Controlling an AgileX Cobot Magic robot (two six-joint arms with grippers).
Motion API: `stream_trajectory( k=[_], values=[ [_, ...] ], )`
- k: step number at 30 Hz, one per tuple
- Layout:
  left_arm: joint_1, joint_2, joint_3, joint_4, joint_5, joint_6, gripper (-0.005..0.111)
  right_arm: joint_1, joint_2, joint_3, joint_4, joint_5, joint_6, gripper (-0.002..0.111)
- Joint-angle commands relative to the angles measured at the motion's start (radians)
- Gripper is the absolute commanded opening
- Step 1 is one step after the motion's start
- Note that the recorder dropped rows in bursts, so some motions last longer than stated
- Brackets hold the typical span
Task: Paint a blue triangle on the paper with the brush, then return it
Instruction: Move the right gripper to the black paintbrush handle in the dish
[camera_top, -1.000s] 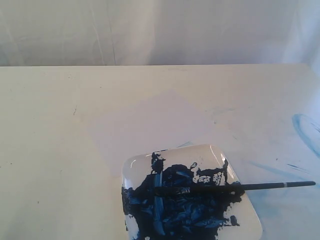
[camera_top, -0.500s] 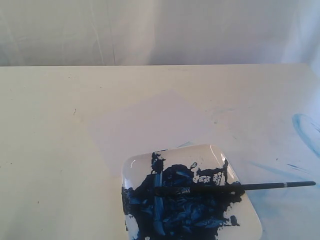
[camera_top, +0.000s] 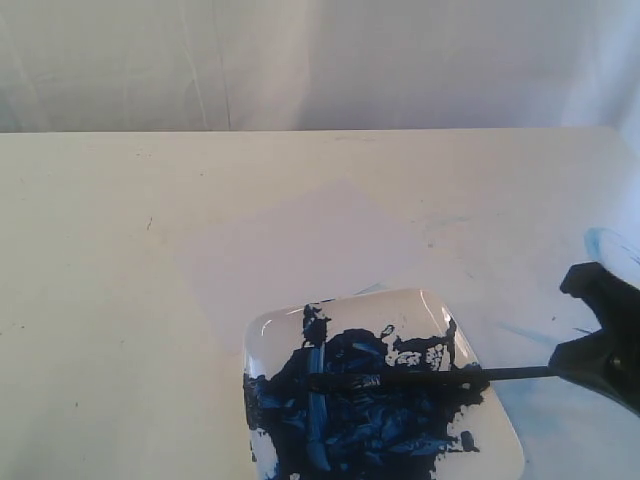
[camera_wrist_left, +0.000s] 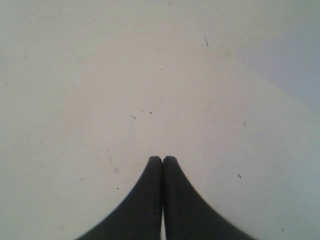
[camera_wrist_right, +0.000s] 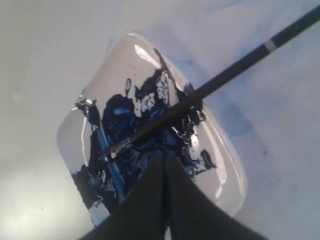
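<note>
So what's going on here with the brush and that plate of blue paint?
Nothing is being held right now. The brush lies across the white plate, with its bristles in the dark-blue paint and its handle sticking out over the table. The right gripper is shut, close to the handle but not gripping it. The left gripper is shut above the table. The paper behind the plate shows no triangle yet.

Cream desk (camera_top: 100, 300) carries the pale paper (camera_top: 300, 245) at centre. A square white plate (camera_top: 282, 335) sits at 6 o'clock against the paper's near edge. Light-blue smears (camera_top: 603, 243) mark 3 o'clock.
</note>
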Motion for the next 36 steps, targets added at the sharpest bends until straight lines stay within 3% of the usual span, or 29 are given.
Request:
stream_trajectory(
  k=[1,10,20,36],
  values=[
    [-0.004,-0.004,0.004,-0.002,0.004,-0.001,0.000,0.001,0.069,0.028,0.007,-0.024,-0.019,0.000],
    [-0.004,-0.004,0.004,-0.002,0.004,-0.001,0.000,0.001,0.174,0.049,0.068,-0.144,0.008,0.001],
    [-0.004,-0.004,0.004,-0.002,0.004,-0.001,0.000,0.001,0.255,0.049,0.098,-0.221,0.008,0.036],
    [-0.004,-0.004,0.004,-0.002,0.004,-0.001,0.000,0.001,0.409,0.047,0.331,-0.273,0.010,0.037]
  ],
)
